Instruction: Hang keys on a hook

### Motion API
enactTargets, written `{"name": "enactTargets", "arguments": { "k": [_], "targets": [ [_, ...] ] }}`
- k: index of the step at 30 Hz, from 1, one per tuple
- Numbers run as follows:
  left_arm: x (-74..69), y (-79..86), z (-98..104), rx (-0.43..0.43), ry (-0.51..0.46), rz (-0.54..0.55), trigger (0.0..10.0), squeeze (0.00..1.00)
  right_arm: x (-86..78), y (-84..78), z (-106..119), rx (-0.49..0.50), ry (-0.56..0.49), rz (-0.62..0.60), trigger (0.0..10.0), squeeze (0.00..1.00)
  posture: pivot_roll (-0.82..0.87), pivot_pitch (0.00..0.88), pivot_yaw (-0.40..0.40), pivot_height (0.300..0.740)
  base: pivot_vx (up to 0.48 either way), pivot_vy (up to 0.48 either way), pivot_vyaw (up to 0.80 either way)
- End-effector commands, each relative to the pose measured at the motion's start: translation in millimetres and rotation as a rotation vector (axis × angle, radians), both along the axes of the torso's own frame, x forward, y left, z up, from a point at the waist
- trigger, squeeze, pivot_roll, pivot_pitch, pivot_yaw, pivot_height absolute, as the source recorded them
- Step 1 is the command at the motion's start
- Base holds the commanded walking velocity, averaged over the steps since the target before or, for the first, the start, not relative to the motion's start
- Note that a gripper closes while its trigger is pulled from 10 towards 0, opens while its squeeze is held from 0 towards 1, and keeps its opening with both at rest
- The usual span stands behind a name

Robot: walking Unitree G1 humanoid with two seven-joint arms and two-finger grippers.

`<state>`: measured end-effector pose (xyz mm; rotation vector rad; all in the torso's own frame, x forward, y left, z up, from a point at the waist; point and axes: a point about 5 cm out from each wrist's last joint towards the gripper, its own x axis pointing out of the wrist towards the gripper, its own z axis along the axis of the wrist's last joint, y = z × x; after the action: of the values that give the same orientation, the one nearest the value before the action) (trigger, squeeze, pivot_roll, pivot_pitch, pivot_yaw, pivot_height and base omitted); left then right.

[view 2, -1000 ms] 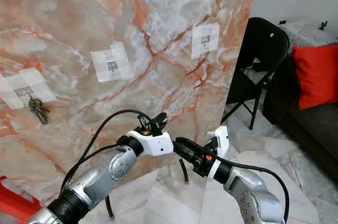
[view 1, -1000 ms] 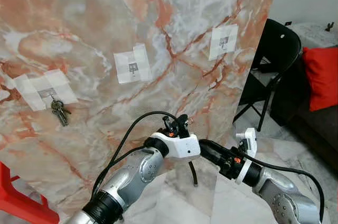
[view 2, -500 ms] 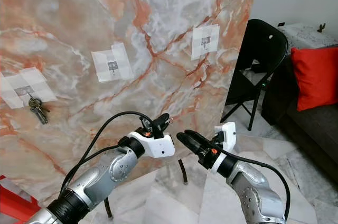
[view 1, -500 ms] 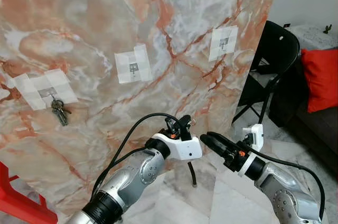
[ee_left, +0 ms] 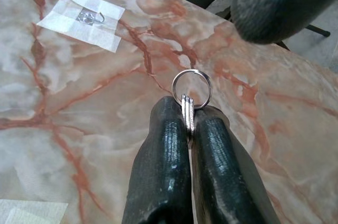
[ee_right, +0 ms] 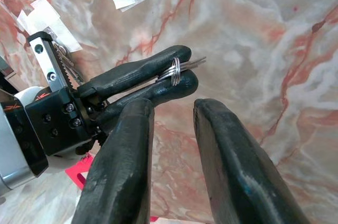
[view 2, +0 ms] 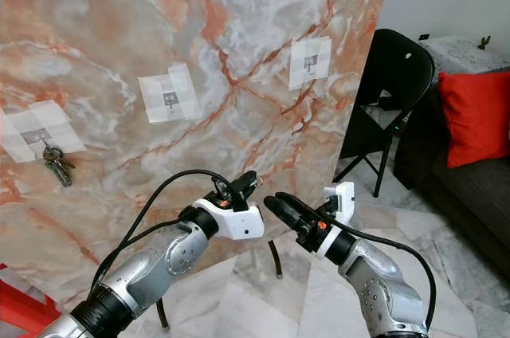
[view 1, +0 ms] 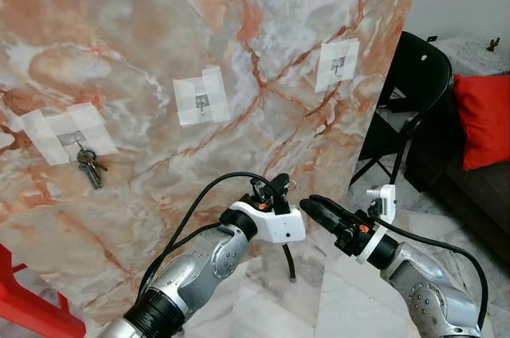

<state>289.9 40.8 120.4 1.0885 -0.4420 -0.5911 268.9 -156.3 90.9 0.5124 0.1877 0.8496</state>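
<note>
My left gripper (ee_left: 188,113) is shut on a set of keys (ee_left: 186,105), whose silver ring stands out past the fingertips. It hovers low in front of the upright marble board (view 1: 143,27). Close beside it, my right gripper (ee_right: 174,109) is open, with fingers pointing at the left fingertips and the keys (ee_right: 177,71). Three small hooks sit on white tape patches on the board: the left hook (view 1: 73,139), the middle hook (view 1: 201,100) and the right hook (view 1: 337,62). Another bunch of keys (view 1: 90,167) hangs from the left hook.
A black folding chair (view 1: 418,87) stands just right of the board. Behind it is a dark sofa with a red cushion (view 1: 486,119). A red frame (view 1: 32,306) shows at the lower left. Pale tiled floor (view 1: 335,306) lies below the arms.
My right gripper has risen a little and drawn up beside the left gripper's fingertips. The left gripper has stayed almost still, with the keys still in it.
</note>
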Motion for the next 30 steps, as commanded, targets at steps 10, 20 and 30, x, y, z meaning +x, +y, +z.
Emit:
{"name": "enactTargets", "arguments": {
  "k": [10,20,30],
  "targets": [
    [-4.9,-4.9,0.3,0.0,-0.024,-0.033,10.0,0.0,3.1,-0.8,2.6,0.026,-0.02,-0.013,10.0,0.0,0.06,0.0,-0.056,0.74,0.0,0.0,0.0],
    [-6.8,-7.5,1.9,-0.004,-0.037,-0.053,10.0,0.0,4.8,4.0,2.7,0.043,-0.024,-0.002,10.0,0.0,0.07,0.0,-0.057,0.74,0.0,0.0,0.0],
    [-9.6,-10.6,3.0,-0.012,-0.045,-0.071,10.0,0.0,7.5,5.7,0.5,0.045,-0.017,-0.014,3.4,0.0,0.07,0.0,-0.057,0.74,0.0,0.0,0.0]
  ]
}}
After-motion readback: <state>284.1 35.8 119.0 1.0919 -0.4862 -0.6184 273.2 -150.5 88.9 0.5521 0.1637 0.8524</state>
